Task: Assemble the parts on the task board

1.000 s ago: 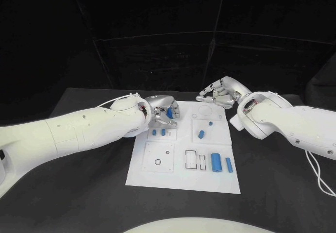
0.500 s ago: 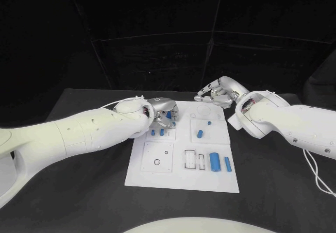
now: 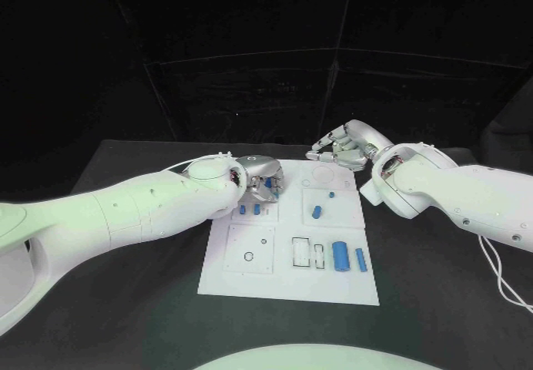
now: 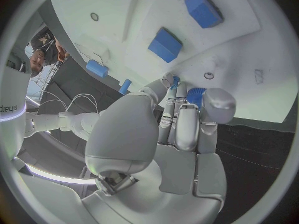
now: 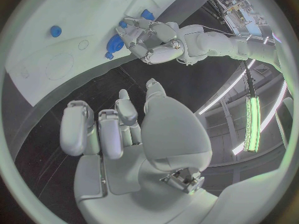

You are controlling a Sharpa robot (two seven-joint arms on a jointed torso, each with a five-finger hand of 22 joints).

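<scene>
The white task board [image 3: 289,285] lies in the middle of the black table. My left hand [image 3: 262,183] hovers over its far left corner, fingers curled round a small blue ribbed part [image 4: 196,93]; the right wrist view shows that part [image 5: 115,43] at the left hand's [image 5: 151,41] fingertips. Just below it on the board sit two small blue blocks [image 3: 243,209] [image 3: 259,208]. My right hand [image 3: 342,147] hangs beyond the board's far edge, fingers curled in and holding nothing [image 5: 102,129].
A blue peg [image 3: 318,213] and a small blue stud [image 3: 331,195] stand on the board's right half. A thick blue cylinder [image 3: 341,257] and a slim one [image 3: 360,260] lie near rectangular slots [image 3: 302,252].
My left hand has shifted slightly toward the board's middle and settled lower with the blue part. My right hand has stayed beyond the board's far edge.
</scene>
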